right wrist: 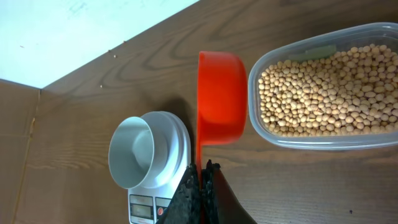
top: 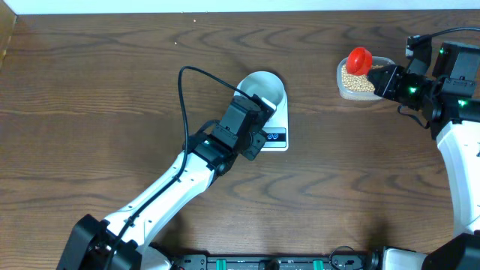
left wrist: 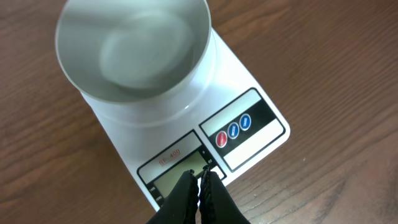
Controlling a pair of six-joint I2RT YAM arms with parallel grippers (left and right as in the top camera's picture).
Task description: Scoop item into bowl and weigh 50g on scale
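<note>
Dark wood-grain tabletop (top: 90, 112), pale bowl (top: 262, 88) sitting on white scale (top: 278, 120) at centre, left gripper (top: 256, 139) over the scale's display end, clear tub (top: 343, 88) of tan beans (top: 358, 85) at upper right, red scoop (top: 359, 60) over its far rim, right gripper (top: 385, 79) just beside the tub

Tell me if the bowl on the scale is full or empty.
Empty: the bowl shows a bare inside; the beans lie in the clear tub.

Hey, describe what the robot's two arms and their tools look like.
Both arms have smooth white shells with black joints. A thin black cable loops off the left arm. The right arm carries small green lights. The left tool and right tool each have slim, tapered black fingers.
</note>
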